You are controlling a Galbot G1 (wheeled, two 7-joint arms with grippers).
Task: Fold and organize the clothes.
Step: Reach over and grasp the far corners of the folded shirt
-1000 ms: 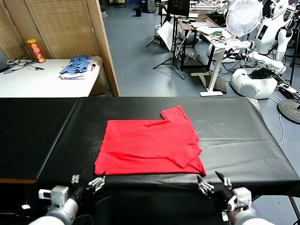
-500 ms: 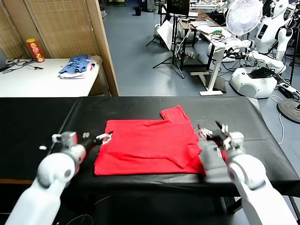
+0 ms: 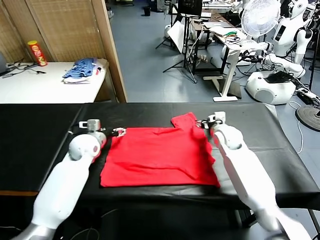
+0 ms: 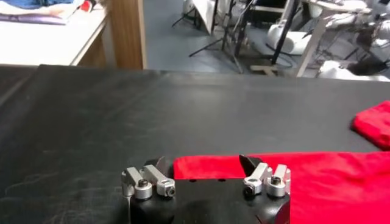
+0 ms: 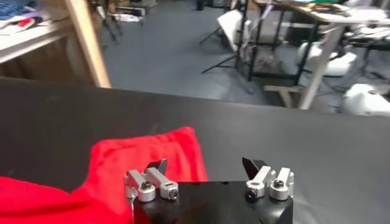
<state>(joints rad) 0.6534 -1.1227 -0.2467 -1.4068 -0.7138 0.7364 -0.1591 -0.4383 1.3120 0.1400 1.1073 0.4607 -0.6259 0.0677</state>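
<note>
We've swung both arms out to the far edge; left gripper (image 3: 119,132) and right gripper (image 3: 202,123) are hovering jaws apart over the shirt's (image 3: 159,157) far corners.

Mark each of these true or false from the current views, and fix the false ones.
1. The red T-shirt lies flat on the black table. True.
2. The left gripper is clamped on the shirt. False: its jaws stand open at the shirt's far left corner, holding nothing.
3. The right gripper is open near the shirt's sleeve. True.
4. The blue-and-white fabric pile sits on the black table. False: it lies on the white table behind.
5. A fan stands on the black table. False: it stands far behind.
</note>
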